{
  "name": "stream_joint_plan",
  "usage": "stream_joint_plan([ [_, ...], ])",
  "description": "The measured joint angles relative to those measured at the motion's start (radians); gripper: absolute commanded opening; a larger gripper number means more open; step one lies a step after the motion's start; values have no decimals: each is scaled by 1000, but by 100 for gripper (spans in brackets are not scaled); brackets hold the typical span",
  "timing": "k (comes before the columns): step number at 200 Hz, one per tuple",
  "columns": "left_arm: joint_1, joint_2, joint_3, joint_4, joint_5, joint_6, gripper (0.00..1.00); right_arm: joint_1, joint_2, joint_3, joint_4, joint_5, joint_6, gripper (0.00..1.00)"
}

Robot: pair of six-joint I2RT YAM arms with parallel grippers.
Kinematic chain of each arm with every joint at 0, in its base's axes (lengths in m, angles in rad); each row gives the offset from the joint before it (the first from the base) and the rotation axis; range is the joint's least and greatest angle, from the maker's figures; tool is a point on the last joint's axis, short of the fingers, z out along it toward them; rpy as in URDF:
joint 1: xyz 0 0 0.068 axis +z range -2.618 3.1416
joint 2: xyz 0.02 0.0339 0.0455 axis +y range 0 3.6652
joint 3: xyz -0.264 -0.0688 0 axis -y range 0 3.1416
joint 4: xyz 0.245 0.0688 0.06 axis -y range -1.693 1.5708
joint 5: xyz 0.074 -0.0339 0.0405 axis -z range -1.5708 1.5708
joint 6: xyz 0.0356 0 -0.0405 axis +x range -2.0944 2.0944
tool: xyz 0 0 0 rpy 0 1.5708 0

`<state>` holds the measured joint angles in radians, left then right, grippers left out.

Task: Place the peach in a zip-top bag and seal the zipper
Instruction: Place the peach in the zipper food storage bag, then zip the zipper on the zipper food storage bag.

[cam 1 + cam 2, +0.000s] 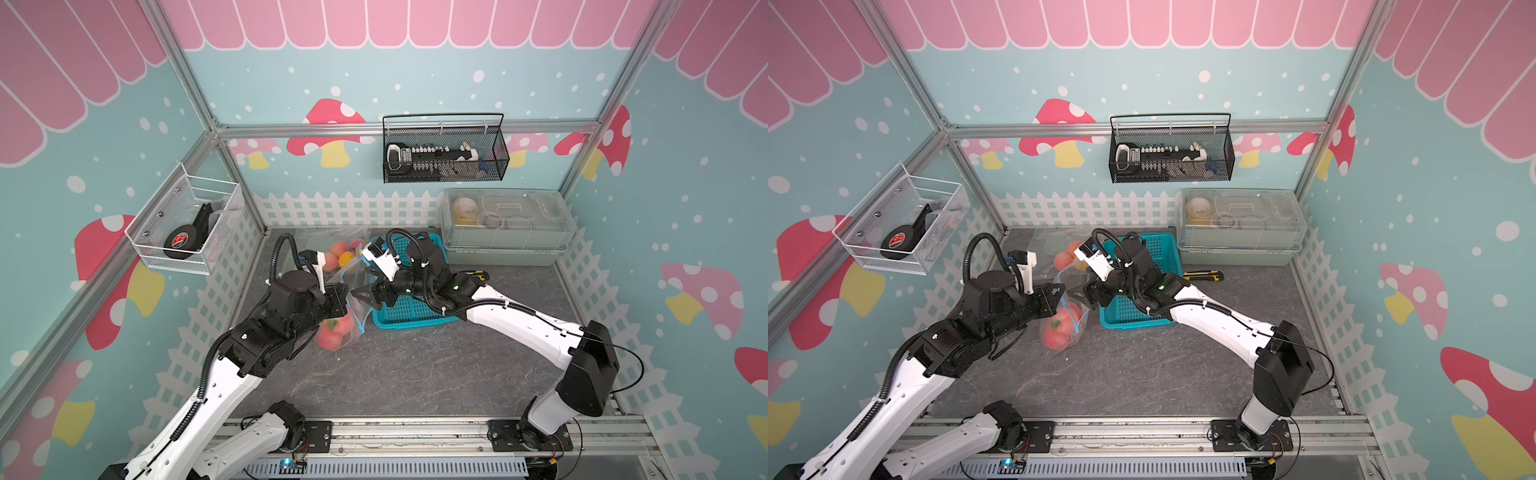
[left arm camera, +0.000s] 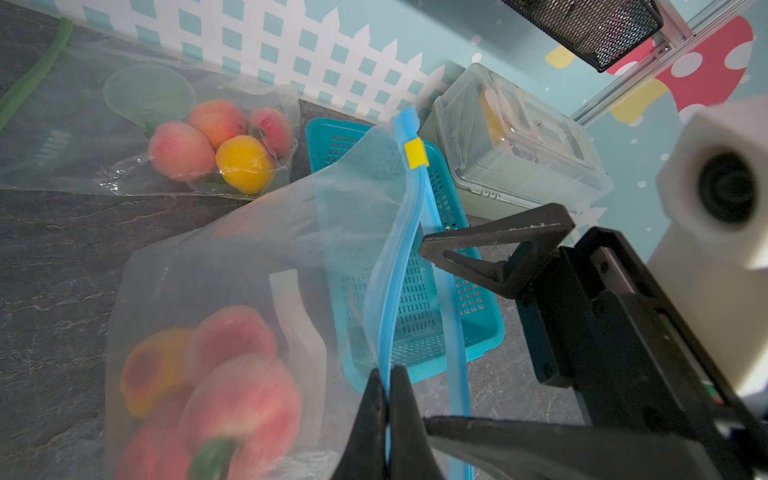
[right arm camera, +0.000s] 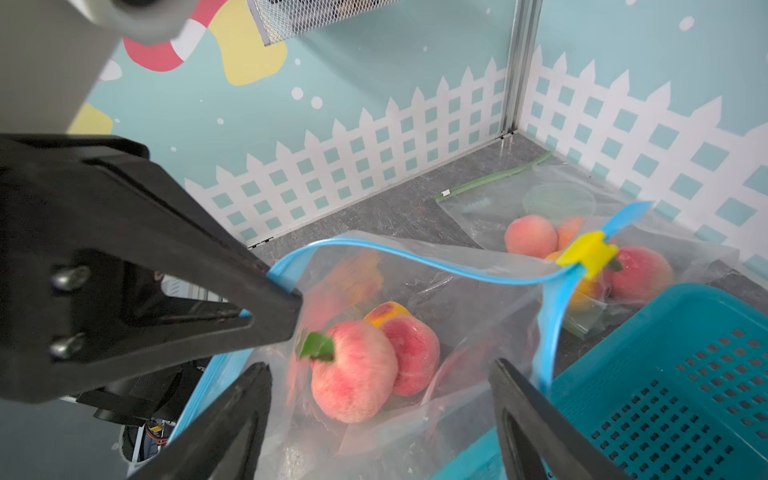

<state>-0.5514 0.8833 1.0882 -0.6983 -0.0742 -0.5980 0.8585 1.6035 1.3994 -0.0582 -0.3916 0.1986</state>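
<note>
- While the left gripper pinches its blue zipper strip, the clear, crinkly zip-top bag hangs just beside the teal mesh basket, mouth gaping toward it.
- Round, fuzzy peach lies inside.
- Right gripper spread wide, empty.

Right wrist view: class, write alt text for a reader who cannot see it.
An open zip-top bag holds peaches, its blue zipper rim pinched by the shut left gripper, its yellow slider at the far end. The right gripper, jaws open, faces the bag's mouth; a blue basket sits beside it.
</note>
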Motion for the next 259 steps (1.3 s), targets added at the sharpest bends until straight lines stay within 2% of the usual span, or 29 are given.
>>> stream_joint_plan([
  [59,0,-1,18,-34,-1,27,0,-9,-176,-172,113,153,-94,83],
  [88,0,-4,57,-75,3,52,0,-71,-219,-225,168,165,-150,82],
  [126,0,-3,117,-131,45,90,0,-205,-216,-319,254,25,-235,81],
  [166,0,-4,148,-180,81,116,0,-259,-142,-285,259,-166,-362,75],
  [211,0,-4,152,-235,113,135,0,-272,6,-66,110,-388,-494,67],
  [259,0,-10,165,-277,117,143,0,-269,142,166,-76,-542,-608,64],
])
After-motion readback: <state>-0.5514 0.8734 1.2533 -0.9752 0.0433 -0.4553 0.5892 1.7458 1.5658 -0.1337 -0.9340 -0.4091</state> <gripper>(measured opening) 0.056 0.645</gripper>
